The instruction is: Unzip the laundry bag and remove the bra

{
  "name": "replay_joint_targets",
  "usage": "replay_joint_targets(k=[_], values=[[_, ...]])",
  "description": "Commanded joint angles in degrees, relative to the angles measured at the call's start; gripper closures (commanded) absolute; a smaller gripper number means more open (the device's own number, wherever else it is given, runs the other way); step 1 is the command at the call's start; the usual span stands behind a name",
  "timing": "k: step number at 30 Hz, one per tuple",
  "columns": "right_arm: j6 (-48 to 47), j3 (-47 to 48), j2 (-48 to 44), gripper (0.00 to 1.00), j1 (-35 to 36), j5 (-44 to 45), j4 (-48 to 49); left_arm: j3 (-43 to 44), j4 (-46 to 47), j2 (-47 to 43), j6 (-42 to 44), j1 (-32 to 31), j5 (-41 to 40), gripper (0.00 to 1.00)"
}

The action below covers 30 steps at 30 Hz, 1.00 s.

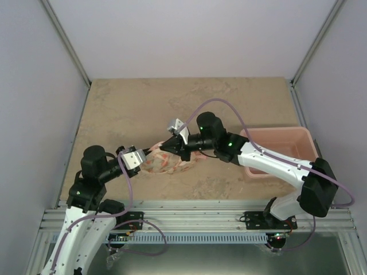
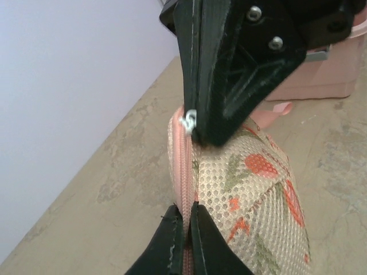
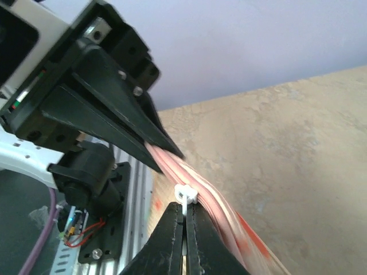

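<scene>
Mottled beige table [image 1: 126,109], pale walls, a pink tub [image 1: 287,140] at right. The top view places the laundry bag [image 1: 166,163] mid-table between 2 claws; the wrist views show the grips. The left gripper [image 2: 184,229] is pressed together on the pink zip rim [image 2: 184,172]. The right gripper [image 3: 184,223] pinches the white zip pull [image 3: 185,195]. The zip seems closed between them.
</scene>
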Motion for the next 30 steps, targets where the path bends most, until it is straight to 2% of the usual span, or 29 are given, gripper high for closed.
replay_joint_targets(k=[1, 9, 17, 21, 22, 24, 25, 28, 30], values=[[1.4, -3.2, -3.6, 0.99, -5.2, 0.3, -1.4, -2.2, 2.0, -2.3, -1.3, 0.3, -4.3, 1.00], [2.5, -11.9, -9.9, 0.99, -16.2, -1.2, -2.1, -3.3, 2.2, -3.1, -2.5, 0.3, -2.7, 1.00], [3.5, -11.9, -9.3, 0.99, -16.6, -3.2, -1.4, -5.0, 2.6, -3.5, -4.2, 0.3, -1.7, 1.00], [4.5, -10.0, -7.4, 0.99, -15.3, -3.5, -0.9, -5.0, 0.0, -3.7, -1.7, 0.3, 0.0, 1.00], [4.4, -9.3, -6.7, 0.99, -14.4, -3.4, -0.7, -5.0, -0.7, -3.8, -1.1, 0.3, 0.3, 0.97], [4.1, -7.3, -4.9, 0.99, -12.4, -3.2, -1.3, -4.9, -1.3, -3.9, 0.1, 0.3, 1.0, 0.78], [3.8, -5.8, -3.5, 0.99, -11.2, -2.8, -2.2, -4.7, -1.4, -3.9, 0.6, 0.3, 1.5, 0.72], [3.1, -1.7, -0.8, 0.99, -7.9, -0.4, -5.1, -3.3, -1.0, -3.3, 0.8, 0.3, 2.3, 0.45], [4.0, 0.6, 0.8, 0.99, -6.5, 0.3, -6.5, -1.6, -0.9, -2.6, 0.5, 0.3, 2.9, 0.37]])
